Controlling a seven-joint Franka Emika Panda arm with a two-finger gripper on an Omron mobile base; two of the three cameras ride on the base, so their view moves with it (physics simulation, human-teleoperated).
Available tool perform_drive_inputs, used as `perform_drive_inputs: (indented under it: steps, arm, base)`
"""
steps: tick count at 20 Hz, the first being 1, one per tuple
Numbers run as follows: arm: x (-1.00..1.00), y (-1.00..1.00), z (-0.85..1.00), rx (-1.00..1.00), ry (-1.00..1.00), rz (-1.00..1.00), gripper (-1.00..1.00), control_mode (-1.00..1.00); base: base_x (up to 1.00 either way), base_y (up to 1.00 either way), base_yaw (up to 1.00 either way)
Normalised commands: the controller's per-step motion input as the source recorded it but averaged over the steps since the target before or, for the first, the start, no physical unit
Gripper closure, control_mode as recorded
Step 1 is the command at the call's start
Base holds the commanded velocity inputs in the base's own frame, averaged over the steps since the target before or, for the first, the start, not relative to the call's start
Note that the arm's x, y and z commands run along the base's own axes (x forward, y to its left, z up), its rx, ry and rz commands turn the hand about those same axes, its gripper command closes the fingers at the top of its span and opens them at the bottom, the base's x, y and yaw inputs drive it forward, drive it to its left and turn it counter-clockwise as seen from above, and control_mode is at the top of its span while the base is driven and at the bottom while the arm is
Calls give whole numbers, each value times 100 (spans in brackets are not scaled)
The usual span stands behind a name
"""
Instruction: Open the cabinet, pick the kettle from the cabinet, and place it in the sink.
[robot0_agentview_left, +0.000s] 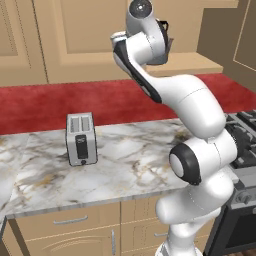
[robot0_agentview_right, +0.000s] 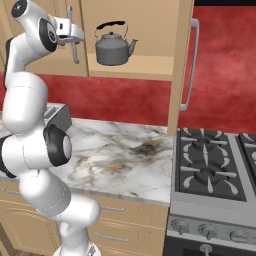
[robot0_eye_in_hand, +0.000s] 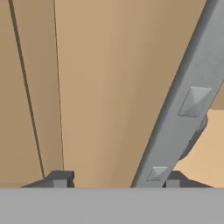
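The tan wall cabinet (robot0_agentview_right: 150, 67) has its right door (robot0_agentview_right: 180, 75) swung open, seen edge-on with its silver bar handle (robot0_agentview_right: 192, 65). On the shelf inside sits the grey kettle (robot0_agentview_right: 114, 47) with a black arched handle; in the left base view the arm partly hides the kettle (robot0_agentview_left: 166, 29). My gripper (robot0_agentview_right: 72, 36) is up at the left door's handle (robot0_agentview_right: 75, 51), left of the kettle. In the hand view my gripper (robot0_eye_in_hand: 116, 179) is open. The silver bar (robot0_eye_in_hand: 183, 109) runs slantwise between the fingertips (robot0_eye_in_hand: 59, 178), close to the right one. The sink is out of view.
A boxy silver toaster (robot0_agentview_left: 81, 138) stands on the marble counter (robot0_agentview_left: 130, 165) below the cabinet. A black gas stove (robot0_agentview_right: 215, 165) adjoins the counter on the right. Tan drawers (robot0_agentview_left: 70, 220) run under the counter, and a red backsplash (robot0_agentview_left: 60, 102) lies behind it.
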Motion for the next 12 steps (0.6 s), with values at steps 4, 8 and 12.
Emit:
perform_drive_inputs:
  steps: [4, 8, 12]
  arm:
    - [39, -6, 10, 3, 0, 0, 100, -100]
    - [27, -3, 9, 6, 0, 0, 100, -100]
    - [-4, 1, 7, 16, 0, 4, 100, -100]
  base:
    - [0, 0, 0]
    - [0, 0, 0]
    - [0, 0, 0]
